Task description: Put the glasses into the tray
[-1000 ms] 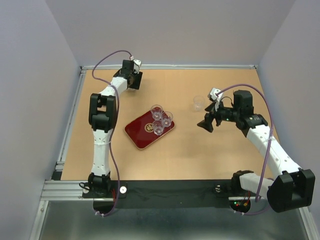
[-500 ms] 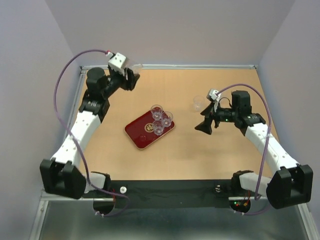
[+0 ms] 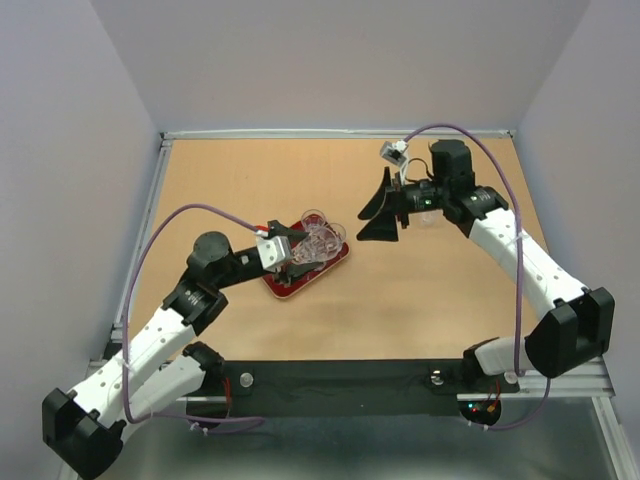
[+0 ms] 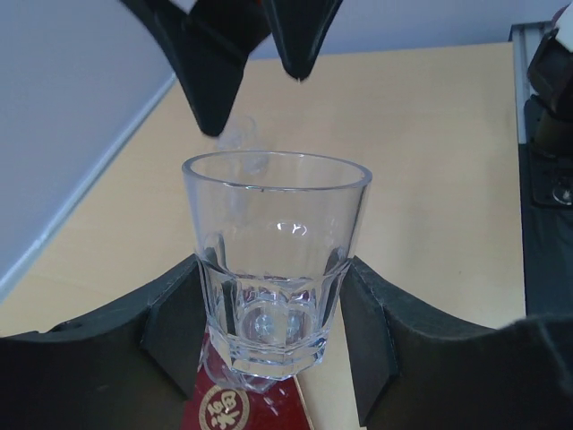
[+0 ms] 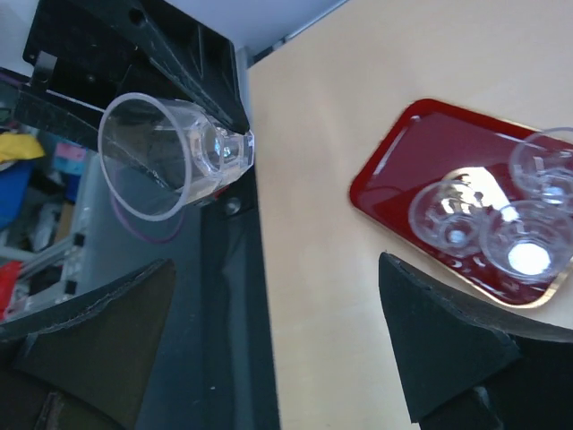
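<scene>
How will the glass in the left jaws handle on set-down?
Probably slippery: the glass is smooth and clear, clamped only at its lower half. Likely rigid but breakable. Rim wider than base, so it might tip if it lands tilted on the tray.

Found three glasses (image 3: 313,218) packed together at the far right end of the tray (image 5: 398,170). Saw bare red surface only at its near left end. Noted the left fingers (image 4: 175,322) with a held glass (image 4: 273,260) hanging above the three glasses, blocking the way from the left. Saw the right fingers (image 3: 380,232) spread wide beyond the far right corner. Found open counter (image 3: 400,295) along the near right side.
</scene>
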Robot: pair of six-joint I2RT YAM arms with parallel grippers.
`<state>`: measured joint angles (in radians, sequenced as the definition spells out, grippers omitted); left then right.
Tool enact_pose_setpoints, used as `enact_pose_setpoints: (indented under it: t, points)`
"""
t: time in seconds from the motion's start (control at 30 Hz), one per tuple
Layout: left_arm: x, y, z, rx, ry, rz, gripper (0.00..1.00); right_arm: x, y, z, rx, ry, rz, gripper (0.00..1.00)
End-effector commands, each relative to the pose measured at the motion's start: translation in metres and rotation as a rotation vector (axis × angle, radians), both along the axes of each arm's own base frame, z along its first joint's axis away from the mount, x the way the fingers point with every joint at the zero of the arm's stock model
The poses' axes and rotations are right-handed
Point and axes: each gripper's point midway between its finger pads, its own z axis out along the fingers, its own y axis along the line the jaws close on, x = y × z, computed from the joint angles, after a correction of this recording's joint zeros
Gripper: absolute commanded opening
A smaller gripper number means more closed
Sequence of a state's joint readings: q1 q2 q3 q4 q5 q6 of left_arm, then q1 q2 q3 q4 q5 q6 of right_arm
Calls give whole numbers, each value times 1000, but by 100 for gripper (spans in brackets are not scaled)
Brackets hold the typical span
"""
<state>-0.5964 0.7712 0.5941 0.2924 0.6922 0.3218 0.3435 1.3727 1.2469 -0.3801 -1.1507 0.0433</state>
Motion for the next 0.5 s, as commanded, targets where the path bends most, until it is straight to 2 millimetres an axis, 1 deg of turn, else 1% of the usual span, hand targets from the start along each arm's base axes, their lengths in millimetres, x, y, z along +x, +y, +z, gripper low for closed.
enact_pose_setpoints:
  t: [0.0,0.1,0.3,0.4,0.47]
  points:
    - [-24,-4,38,-97,-160,-72,3,-23,17,25,27,38,44,100]
    - [-33,-7,35,-103,-152,-93,2,-22,19,31,31,36,41,100]
    - [-33,-13,28,-98,-131,-82,2,-28,24,35,40,39,75,96]
    - [-31,-16,27,-96,-120,-79,2,-31,25,35,40,39,81,92]
    - [-30,-18,26,-95,-119,-75,2,-34,27,34,38,41,88,84]
